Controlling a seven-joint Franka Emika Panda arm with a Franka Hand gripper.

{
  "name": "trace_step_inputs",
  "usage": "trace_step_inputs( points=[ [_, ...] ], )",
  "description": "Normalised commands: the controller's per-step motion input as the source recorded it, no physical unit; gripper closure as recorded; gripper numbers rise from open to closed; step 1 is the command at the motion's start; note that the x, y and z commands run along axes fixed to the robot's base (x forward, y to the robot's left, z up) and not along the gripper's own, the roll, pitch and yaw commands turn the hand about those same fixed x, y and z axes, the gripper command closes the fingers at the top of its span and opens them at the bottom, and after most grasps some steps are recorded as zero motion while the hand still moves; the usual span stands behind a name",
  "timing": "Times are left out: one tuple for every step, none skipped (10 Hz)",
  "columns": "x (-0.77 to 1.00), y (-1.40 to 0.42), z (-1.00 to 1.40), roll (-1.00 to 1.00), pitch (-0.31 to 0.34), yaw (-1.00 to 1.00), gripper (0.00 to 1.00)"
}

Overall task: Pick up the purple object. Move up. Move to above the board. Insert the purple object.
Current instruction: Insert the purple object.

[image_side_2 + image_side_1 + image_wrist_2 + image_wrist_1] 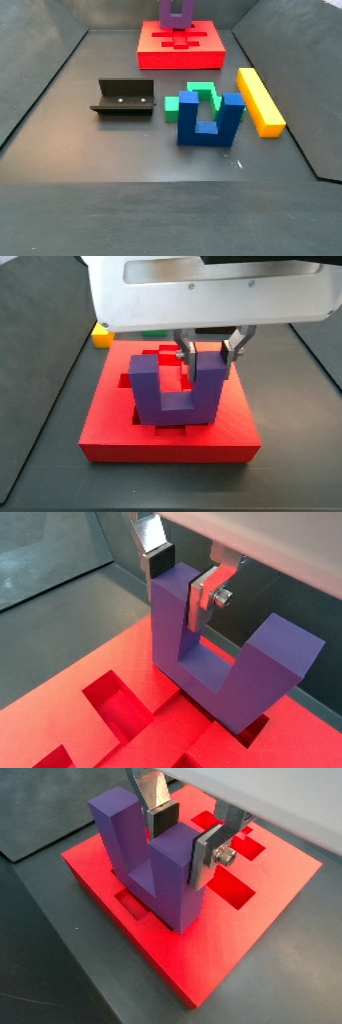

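Above the board, gripper: the gripper (pixel 211 353) hangs under the white wrist housing, its flat silver fingers (pixel 207 855) set on either side of one prong of the purple object (pixel 177 386).
Gripper state: the plates sit close along the prong's faces in both wrist views, but whether the dark pads press on it or stand just off it cannot be told.
Purple object: a chunky U-shaped block (pixel 214 662) standing upright, prongs up, its base near one edge of the board (pixel 107 436); in a wrist view the base is over a recess (pixel 254 732).
Purple object, far view: in a side view only its lower part (pixel 175 14) shows at the frame's edge, on the red slab.
Board: a flat red slab (pixel 227 943) with dark-red recessed cutouts (pixel 120 707) open beside the purple block.
Table: dark grey surface (pixel 147 160) carrying everything.
Fixture: the dark L-shaped bracket (pixel 122 98) stands well apart from the board.
Green block: (pixel 198 96) just beside the blue two-pronged piece (pixel 211 122), touching or nearly so.
Yellow bar: (pixel 259 100) lies near the blue piece, on its other side from the fixture.
Yellow piece: a small bit (pixel 100 334) shows behind the board.
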Motion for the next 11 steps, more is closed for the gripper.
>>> trace_step_inputs(
  points=[
    [0.0,0.13,-0.07,-0.26,-0.039,0.0,1.0],
    [0.0,0.07,-0.17,-0.21,-0.059,0.0,1.0],
    [-0.1,0.08,-0.11,-0.18,-0.063,-0.01,1.0],
    [-0.31,0.09,0.0,-0.18,-0.087,-0.06,1.0],
    [-0.48,0.05,0.0,-0.13,-0.117,-0.12,1.0],
    [-0.55,0.02,0.0,-0.04,-0.1,-0.19,1.0],
    [-0.4,0.0,0.0,-0.05,-0.086,-0.14,1.0],
    [-0.21,0.0,0.0,-0.03,-0.06,-0.06,1.0],
    [0.0,-0.03,-0.05,0.0,-0.009,-0.01,1.0],
    [0.12,-0.14,-0.14,0.11,0.0,0.0,1.0],
    [0.15,-0.09,-0.17,0.2,0.016,0.0,1.0]
  ],
)
